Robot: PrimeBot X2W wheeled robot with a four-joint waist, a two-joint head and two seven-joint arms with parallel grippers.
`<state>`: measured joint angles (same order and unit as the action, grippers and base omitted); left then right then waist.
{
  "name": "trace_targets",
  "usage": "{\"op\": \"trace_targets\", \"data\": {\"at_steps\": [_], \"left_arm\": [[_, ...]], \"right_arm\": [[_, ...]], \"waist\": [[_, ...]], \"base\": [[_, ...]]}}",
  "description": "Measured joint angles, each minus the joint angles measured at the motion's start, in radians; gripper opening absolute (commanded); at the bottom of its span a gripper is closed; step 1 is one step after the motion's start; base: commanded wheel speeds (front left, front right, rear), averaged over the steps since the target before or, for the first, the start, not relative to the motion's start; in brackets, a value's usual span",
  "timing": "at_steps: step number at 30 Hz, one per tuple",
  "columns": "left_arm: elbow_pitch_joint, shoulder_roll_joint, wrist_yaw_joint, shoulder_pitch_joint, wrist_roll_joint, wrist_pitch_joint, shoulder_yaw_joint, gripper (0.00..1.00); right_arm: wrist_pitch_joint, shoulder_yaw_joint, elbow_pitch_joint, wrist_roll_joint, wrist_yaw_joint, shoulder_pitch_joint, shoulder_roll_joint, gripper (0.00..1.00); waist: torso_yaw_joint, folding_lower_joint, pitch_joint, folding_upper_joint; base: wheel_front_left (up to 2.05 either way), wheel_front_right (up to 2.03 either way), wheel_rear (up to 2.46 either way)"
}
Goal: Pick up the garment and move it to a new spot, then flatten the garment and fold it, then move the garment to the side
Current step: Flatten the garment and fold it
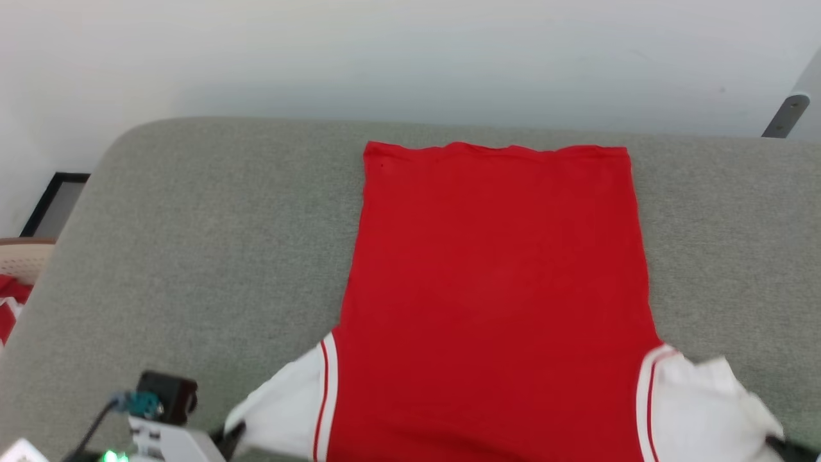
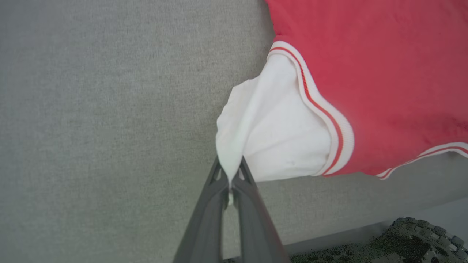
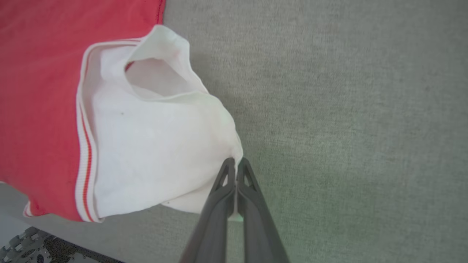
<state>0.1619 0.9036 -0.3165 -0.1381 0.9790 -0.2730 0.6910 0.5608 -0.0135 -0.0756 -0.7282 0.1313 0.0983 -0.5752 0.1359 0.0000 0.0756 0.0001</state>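
Holding the red shirt [image 1: 494, 276] by its white sleeves [image 2: 278, 128], the left claw [image 2: 230, 165] and the right claw [image 3: 236, 163] are each clenching on a sleeve tip. The shirt is lying spread on the grey table [image 1: 192, 256]. Flattening seems to be going on; folding next is calling for lifting the sleeves inward.

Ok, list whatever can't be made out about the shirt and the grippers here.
- Head view: red shirt, neckline cut off by the bottom edge.
- Head view: red cloth at the left edge, cut off; unidentifiable.
- Left wrist view: sleeve tip inside the left gripper, hidden by its fingers.
- Right wrist view: likewise in the right gripper.
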Motion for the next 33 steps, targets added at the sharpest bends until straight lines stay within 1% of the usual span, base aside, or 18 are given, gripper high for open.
{"op": "trace_targets", "data": {"at_steps": [5,7,12,14,18,19,20,21,22,27,33], "left_arm": [[0.033,0.007,-0.030,0.063,0.014,0.006,0.011,0.00],[0.033,0.001,-0.030,0.064,0.010,0.015,0.016,0.00],[-0.001,-0.036,-0.021,0.066,0.001,0.040,0.030,0.00],[-0.021,-0.051,-0.017,0.064,-0.004,0.052,0.030,0.00],[-0.046,-0.076,-0.008,0.054,-0.005,0.064,0.034,0.00],[-0.050,-0.080,-0.007,0.051,-0.006,0.066,0.036,0.00],[-0.054,-0.084,-0.003,0.047,-0.007,0.067,0.037,0.00],[-0.058,-0.088,0.000,0.043,-0.009,0.067,0.038,0.00],[-0.062,-0.091,0.000,0.039,-0.011,0.070,0.039,0.00],[-0.073,-0.106,0.009,0.030,-0.013,0.080,0.041,0.00],[-0.079,-0.114,0.010,0.025,-0.013,0.098,0.036,0.00]], "right_arm": [[0.047,0.037,0.035,0.018,0.000,0.077,0.029,0.00],[0.055,0.047,0.042,0.034,0.000,0.091,0.042,0.00],[0.055,0.049,0.039,0.071,0.000,0.092,0.072,0.00],[0.053,0.037,0.024,0.089,0.000,0.086,0.076,0.00],[0.013,0.009,-0.032,0.121,0.000,0.052,0.085,0.00],[0.001,0.007,-0.050,0.125,0.000,0.045,0.087,0.09],[-0.008,0.000,-0.067,0.136,0.001,0.035,0.087,0.31],[-0.014,-0.007,-0.081,0.145,0.002,0.027,0.086,0.69],[-0.019,-0.012,-0.096,0.150,0.003,0.019,0.085,1.00],[-0.039,-0.026,-0.127,0.146,0.005,-0.025,0.073,1.00],[-0.002,-0.025,-0.127,0.119,0.008,-0.047,0.056,1.00]], "waist": [[0.007,0.0000,0.011,0.0000],[0.011,0.0000,0.015,-0.0001],[0.014,0.0000,0.029,0.0000],[0.014,0.0000,0.035,0.0000],[0.015,0.0000,0.047,0.0000],[0.016,0.0001,0.049,0.0000],[0.017,0.0000,0.052,0.0000],[0.017,0.0001,0.054,-0.0001],[0.018,0.0001,0.055,0.0000],[0.020,0.0001,0.060,0.0000],[0.014,0.0001,0.063,-0.0001]], "base": [[0.00,0.00,0.00],[0.00,0.00,0.00],[0.00,0.00,0.00],[0.00,0.00,0.00],[0.00,0.00,0.00],[0.00,0.00,0.00],[0.00,0.00,0.00],[0.00,0.00,0.00],[0.00,0.00,0.00],[0.00,0.00,0.00],[0.00,0.00,0.00]]}}
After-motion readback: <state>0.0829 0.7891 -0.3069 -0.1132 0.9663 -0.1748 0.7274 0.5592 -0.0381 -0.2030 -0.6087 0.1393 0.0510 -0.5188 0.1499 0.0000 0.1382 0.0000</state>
